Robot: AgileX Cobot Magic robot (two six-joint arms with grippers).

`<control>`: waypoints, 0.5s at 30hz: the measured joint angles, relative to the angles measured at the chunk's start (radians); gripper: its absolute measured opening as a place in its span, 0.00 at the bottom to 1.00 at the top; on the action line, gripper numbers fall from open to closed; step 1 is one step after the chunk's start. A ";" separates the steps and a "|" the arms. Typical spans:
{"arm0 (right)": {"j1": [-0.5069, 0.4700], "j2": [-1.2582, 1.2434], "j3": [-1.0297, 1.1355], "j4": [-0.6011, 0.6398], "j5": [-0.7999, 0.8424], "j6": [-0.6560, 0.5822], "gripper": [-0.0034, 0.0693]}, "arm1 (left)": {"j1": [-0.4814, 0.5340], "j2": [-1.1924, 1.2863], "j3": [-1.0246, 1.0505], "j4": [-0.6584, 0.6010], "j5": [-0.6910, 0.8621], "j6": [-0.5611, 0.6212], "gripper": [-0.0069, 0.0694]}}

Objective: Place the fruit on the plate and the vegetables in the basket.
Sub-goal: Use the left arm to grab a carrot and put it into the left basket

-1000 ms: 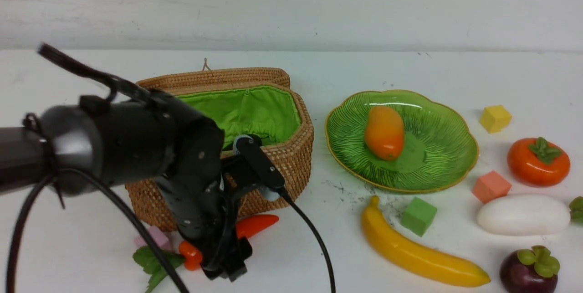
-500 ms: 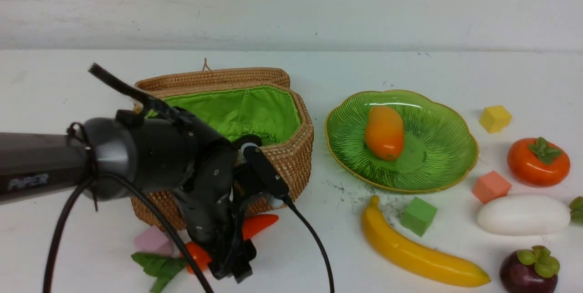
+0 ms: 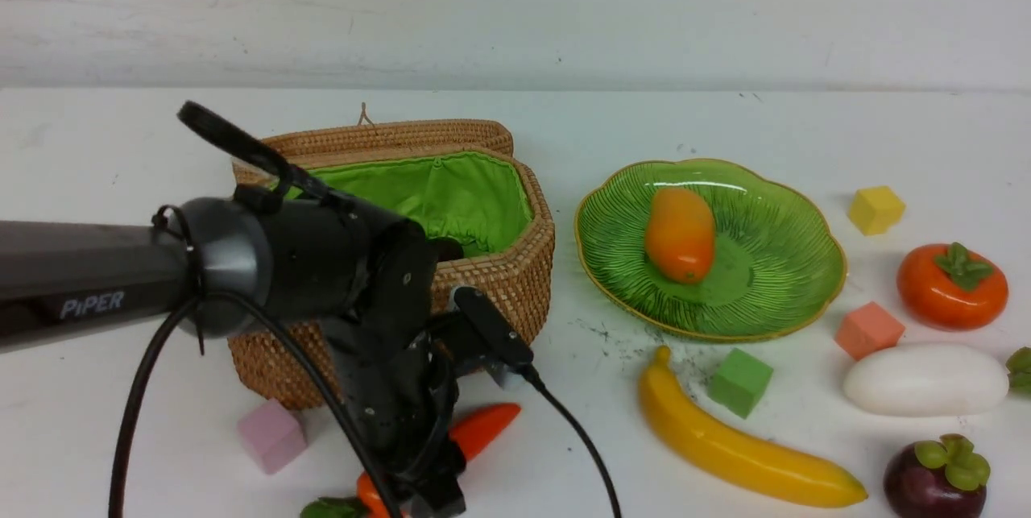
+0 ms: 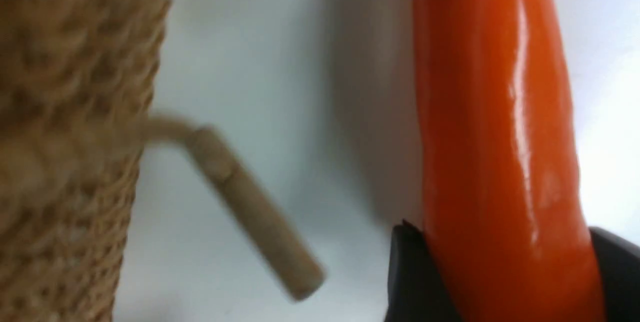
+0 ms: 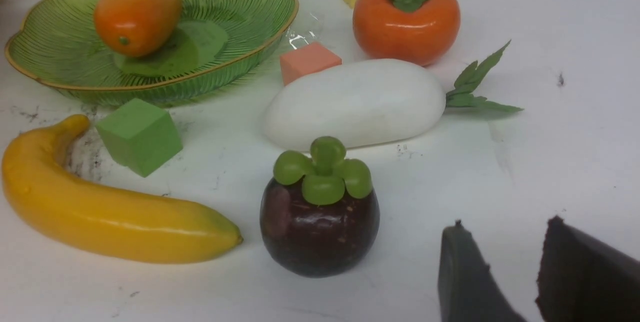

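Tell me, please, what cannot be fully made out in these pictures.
- carrot: front view, middle hidden by the left arm; stem end cut by the bottom edge.
- basket floor: front view, hidden by its near wall and that arm.
- radish leaves: front view, cut by the right edge.
- right jaws: right wrist view, only tips show, bottom edge.

The left arm (image 3: 80,292) slants down, left gripper (image 3: 431,490) clamped on the carrot; right gripper (image 5: 522,272) low, jaws parted
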 joint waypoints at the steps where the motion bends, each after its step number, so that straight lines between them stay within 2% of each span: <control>1: 0.000 0.000 0.000 0.000 0.000 0.000 0.38 | 0.000 -0.001 -0.015 -0.005 0.008 0.006 0.60; 6: 0.000 0.000 0.000 0.000 0.000 0.000 0.38 | 0.000 -0.039 -0.099 -0.029 0.115 0.042 0.60; 10: 0.000 0.000 0.000 0.000 0.000 0.000 0.38 | 0.000 -0.096 -0.150 -0.030 0.215 0.134 0.60; 12: 0.000 0.000 0.000 0.000 0.000 0.000 0.38 | -0.002 -0.156 -0.195 0.024 0.264 0.251 0.60; 15: 0.000 0.000 0.000 0.000 0.000 0.000 0.38 | 0.001 -0.207 -0.243 0.134 0.236 0.318 0.60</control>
